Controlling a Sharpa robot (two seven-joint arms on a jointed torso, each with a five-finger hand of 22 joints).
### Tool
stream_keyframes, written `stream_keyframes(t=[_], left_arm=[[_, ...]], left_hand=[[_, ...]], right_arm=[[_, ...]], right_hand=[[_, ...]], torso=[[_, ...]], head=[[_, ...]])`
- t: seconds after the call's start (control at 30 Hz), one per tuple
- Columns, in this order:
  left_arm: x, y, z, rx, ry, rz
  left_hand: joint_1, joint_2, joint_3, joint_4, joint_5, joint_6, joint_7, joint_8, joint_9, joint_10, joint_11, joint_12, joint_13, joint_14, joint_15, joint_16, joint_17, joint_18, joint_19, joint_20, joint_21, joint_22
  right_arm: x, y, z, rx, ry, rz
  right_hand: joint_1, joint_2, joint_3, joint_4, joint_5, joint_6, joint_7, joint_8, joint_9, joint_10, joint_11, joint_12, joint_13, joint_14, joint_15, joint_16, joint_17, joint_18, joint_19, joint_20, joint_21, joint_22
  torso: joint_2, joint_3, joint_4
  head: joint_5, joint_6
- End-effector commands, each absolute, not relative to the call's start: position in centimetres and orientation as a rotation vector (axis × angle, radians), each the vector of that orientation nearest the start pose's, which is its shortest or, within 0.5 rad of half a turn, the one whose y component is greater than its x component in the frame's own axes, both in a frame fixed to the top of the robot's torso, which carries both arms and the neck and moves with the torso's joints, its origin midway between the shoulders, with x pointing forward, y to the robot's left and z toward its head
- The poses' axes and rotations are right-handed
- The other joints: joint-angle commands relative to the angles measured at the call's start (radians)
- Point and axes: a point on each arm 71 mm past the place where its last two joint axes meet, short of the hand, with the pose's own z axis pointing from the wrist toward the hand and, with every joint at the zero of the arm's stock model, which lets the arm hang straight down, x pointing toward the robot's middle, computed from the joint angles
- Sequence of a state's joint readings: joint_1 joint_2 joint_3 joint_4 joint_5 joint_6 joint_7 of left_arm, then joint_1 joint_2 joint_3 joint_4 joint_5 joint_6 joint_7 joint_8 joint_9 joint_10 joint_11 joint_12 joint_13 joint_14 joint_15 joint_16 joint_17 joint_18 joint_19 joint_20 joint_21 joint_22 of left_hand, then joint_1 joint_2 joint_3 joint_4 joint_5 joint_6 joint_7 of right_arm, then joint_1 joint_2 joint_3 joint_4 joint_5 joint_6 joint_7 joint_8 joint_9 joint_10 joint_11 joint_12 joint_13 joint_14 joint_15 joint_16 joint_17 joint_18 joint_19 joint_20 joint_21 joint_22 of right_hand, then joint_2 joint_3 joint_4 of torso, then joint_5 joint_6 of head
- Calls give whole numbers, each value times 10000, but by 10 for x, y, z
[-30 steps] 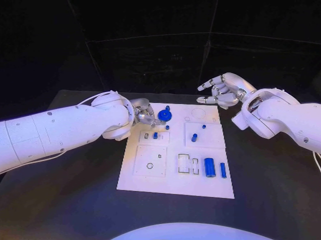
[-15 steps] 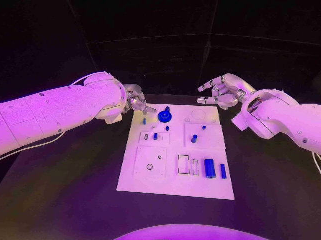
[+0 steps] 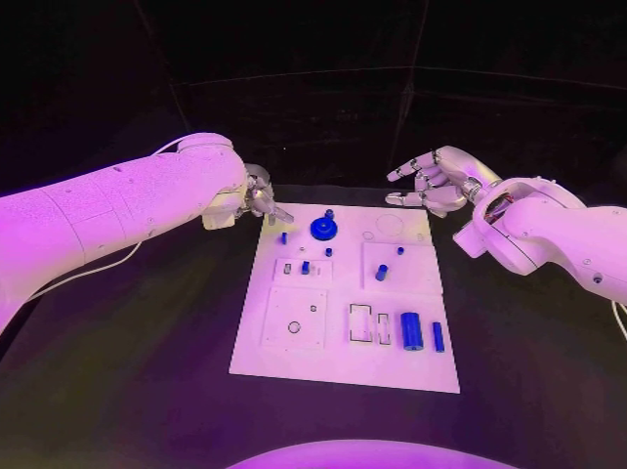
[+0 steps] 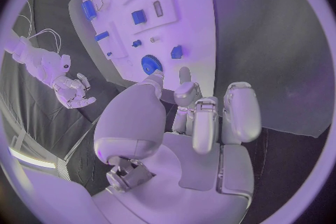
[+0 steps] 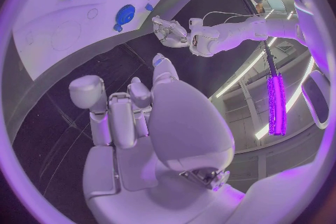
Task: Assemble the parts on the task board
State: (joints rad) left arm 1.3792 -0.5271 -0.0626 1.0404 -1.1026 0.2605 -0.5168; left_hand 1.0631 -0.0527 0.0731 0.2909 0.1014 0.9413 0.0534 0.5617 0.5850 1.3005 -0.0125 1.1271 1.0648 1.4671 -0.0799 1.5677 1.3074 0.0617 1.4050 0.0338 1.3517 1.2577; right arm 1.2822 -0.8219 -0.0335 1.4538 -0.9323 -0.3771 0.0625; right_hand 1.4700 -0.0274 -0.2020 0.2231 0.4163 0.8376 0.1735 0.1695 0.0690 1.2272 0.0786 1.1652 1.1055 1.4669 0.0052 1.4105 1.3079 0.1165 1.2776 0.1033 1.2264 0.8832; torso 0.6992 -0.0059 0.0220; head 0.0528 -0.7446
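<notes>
- While my left hand (image 3: 262, 202) hovers empty, fingers nearly closed, off the task board's (image 3: 345, 366) far-left corner, the blue gear (image 3: 322, 230) sits on the board's far part.
- Right hand (image 3: 437, 183) hangs released, fingers spread, beyond the far-right corner.

Head camera looks down; wrist cameras face forward, close; all share task board (image 3: 345, 293).

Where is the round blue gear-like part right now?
In the head view the round blue part stands near the task board's far edge, towards its left side, just off the left hand's fingertips, which are not touching it.
</notes>
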Motion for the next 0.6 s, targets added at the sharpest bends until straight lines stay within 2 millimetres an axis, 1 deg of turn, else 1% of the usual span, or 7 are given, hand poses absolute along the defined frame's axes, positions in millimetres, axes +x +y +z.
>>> stream_keyframes(t=[0.03,0.17,0.23,0.47,0.6], left_arm=[[583,200,-167,-1565,22845,-1803],[586,199,-169,-1595,22923,-1660],[587,198,-171,-1603,22977,-1611],[588,192,-178,-1529,23154,-1619],[587,189,-182,-1469,23262,-1634]], left_hand=[[62,20,-61,-17,-2,-37,18,-41,-13,-78,-17,-48,-9,1037,79,31,2634,121,-55,43,-33,-15],[64,29,-89,-14,-2,-40,24,-52,-21,-90,-12,-61,-23,1037,84,31,2634,124,-60,48,-42,-24],[60,39,-121,-9,-8,-43,29,-63,-28,-98,-6,-68,-31,1037,89,31,2634,126,-65,53,-51,-32],[45,62,-170,0,-15,-41,36,-77,-38,-96,0,-58,-22,1037,96,31,2634,124,-59,61,-46,-20],[45,62,-170,0,-15,-41,36,-77,-38,-96,0,-58,-22,1037,96,31,2634,124,-59,61,-46,-20]], right_arm=[[514,-211,-141,2650,15814,9637],[514,-210,-141,2643,15817,9647],[514,-210,-141,2640,15818,9651],[514,-208,-141,2620,15829,9679],[515,-208,-141,2614,15831,9687]], right_hand=[[4,55,-49,7,-16,-56,-25,45,0,-68,26,-52,-8,391,-47,-67,28,98,-80,13,-64,1],[13,62,-47,5,-9,-59,-25,45,-1,-67,25,-49,-7,392,-47,-63,34,100,-84,13,-71,-11],[13,62,-47,5,-9,-59,-25,45,-1,-67,25,-49,-7,392,-47,-63,34,100,-84,13,-71,-11],[13,62,-47,5,-9,-59,-25,45,-1,-67,25,-49,-7,392,-47,-63,34,100,-84,13,-71,-11],[13,62,-47,5,-9,-59,-25,45,-1,-67,25,-49,-7,392,-47,-63,34,100,-84,13,-71,-11]], torso=[[-11,1,-2],[-14,5,-10],[-14,5,1],[-17,1,5],[-16,9,-2]], head=[[9,-14],[13,-20],[0,-30],[2,-30],[6,-26]])
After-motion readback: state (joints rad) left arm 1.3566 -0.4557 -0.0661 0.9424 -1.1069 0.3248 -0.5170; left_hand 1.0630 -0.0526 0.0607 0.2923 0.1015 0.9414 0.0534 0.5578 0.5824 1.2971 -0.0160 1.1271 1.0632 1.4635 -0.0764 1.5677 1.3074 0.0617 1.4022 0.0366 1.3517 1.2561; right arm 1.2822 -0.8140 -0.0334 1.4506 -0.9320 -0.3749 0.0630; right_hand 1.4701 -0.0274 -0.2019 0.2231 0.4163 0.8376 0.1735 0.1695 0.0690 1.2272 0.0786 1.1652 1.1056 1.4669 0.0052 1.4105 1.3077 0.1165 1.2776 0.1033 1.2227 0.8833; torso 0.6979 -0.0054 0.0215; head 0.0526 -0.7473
